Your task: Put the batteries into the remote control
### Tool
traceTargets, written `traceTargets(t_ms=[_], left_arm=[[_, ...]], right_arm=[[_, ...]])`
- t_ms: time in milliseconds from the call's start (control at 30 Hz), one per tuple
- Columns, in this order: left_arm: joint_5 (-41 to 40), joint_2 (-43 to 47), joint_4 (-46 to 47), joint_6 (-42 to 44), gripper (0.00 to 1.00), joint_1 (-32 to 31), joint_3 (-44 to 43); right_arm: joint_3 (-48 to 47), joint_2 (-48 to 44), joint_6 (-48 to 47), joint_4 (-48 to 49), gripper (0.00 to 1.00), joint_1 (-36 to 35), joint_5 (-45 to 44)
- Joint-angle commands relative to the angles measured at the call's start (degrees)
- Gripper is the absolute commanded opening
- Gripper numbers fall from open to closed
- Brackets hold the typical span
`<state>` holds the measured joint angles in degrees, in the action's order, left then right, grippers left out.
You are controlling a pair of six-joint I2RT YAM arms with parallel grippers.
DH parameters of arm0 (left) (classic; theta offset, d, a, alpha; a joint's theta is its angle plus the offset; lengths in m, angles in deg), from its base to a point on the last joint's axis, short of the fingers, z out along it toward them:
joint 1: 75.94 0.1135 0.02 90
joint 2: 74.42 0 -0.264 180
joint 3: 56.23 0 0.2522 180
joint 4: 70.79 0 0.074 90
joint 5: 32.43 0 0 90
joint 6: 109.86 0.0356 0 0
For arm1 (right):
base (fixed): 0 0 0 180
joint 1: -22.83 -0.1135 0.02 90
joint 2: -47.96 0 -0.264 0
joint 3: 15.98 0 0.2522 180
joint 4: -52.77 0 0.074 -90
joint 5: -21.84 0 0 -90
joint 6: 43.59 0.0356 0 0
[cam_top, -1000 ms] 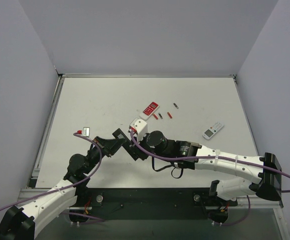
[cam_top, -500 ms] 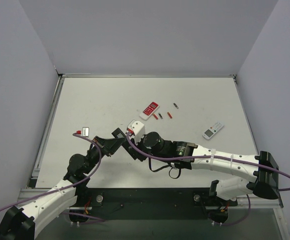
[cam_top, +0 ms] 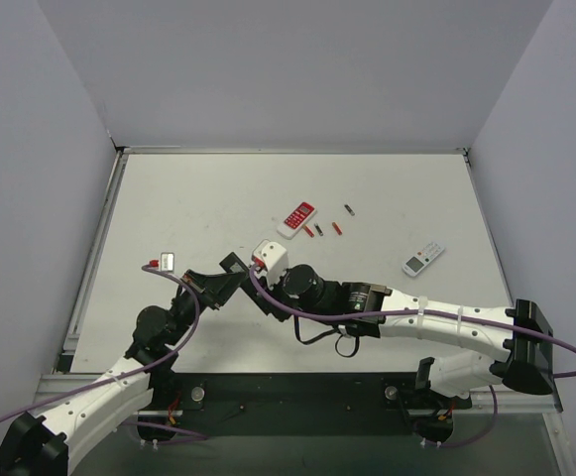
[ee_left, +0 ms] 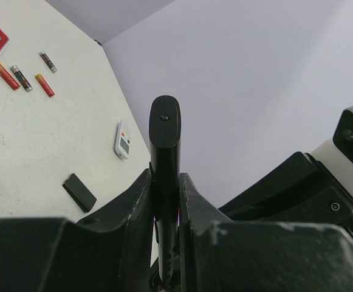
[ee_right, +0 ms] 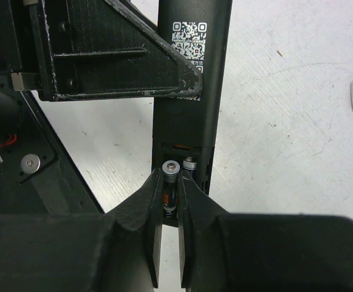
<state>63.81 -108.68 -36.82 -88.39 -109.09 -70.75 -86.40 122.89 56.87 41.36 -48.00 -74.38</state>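
Observation:
My left gripper (ee_left: 165, 182) is shut on the long black remote control (ee_left: 164, 158) and holds it edge-on above the table. In the right wrist view the remote (ee_right: 191, 79) shows its back, with the battery bay open at its near end. My right gripper (ee_right: 171, 194) is shut on a battery (ee_right: 171, 182), held at the left slot of the bay. A second battery (ee_right: 190, 164) lies in the right slot. Several loose batteries (cam_top: 318, 229) lie mid-table. From above, the two grippers meet near the left gripper (cam_top: 218, 283), with the right gripper (cam_top: 268, 297) beside it.
A red-and-white remote (cam_top: 298, 215) lies beside the loose batteries. A small white-grey remote (cam_top: 423, 258) lies to the right. A flat black cover piece (ee_left: 79, 192) lies on the table. A small silver and red item (cam_top: 169, 261) sits left of my left gripper.
My right arm has shifted slightly down, bringing its gripper and battery closer in on the remote. The left arm has hardly moved.

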Motion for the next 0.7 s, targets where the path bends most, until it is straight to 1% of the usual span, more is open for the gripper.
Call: traceTargets(t_ms=[0, 233, 667], left_arm=[[-1.1, 2.1, 4.9, -1.8, 0.0, 0.2, 2.3], [-0.4, 1.6, 4.0, -1.3, 0.0, 0.2, 2.0], [-0.9, 2.1, 1.7, -1.6, 0.0, 0.2, 2.2]], right_arm=[[-1.6, 1.8, 0.4, -2.1, 0.08, -0.6, -2.4], [-2.7, 2.5, -0.2, -2.1, 0.17, -1.0, -3.1], [-4.2, 2.8, -1.1, -2.1, 0.18, -1.0, -8.2]])
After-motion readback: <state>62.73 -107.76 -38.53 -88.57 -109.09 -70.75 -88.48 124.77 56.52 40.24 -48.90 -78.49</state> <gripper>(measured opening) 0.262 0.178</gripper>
